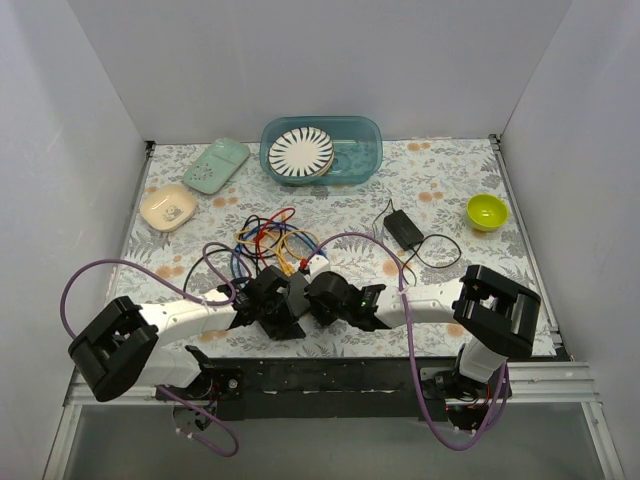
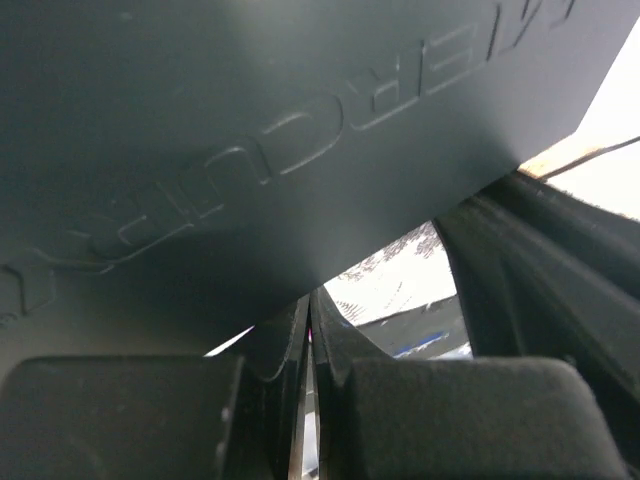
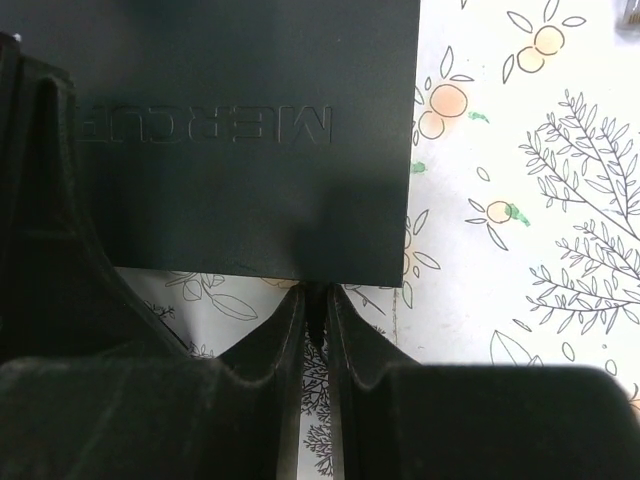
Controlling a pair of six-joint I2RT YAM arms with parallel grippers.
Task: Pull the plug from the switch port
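The black switch (image 3: 240, 130), lettered MERCUS, lies on the flowered tablecloth between my two grippers, and its dark body fills the left wrist view (image 2: 250, 140). In the top view it is mostly hidden under the grippers (image 1: 298, 292). My right gripper (image 3: 316, 305) is shut on a thin dark plug (image 3: 316, 325) at the switch's near edge. My left gripper (image 2: 310, 305) is shut, with its tips against the switch's edge, and I see nothing between them. A tangle of coloured cables (image 1: 268, 240) lies just behind the switch.
A white connector (image 1: 318, 263) lies by the cables. A black adapter (image 1: 404, 229) with its lead sits at right. At the back are a teal bin (image 1: 368, 150) holding a striped plate, a green tray (image 1: 215, 165) and a beige dish (image 1: 167, 207). A lime bowl (image 1: 487, 211) stands at far right.
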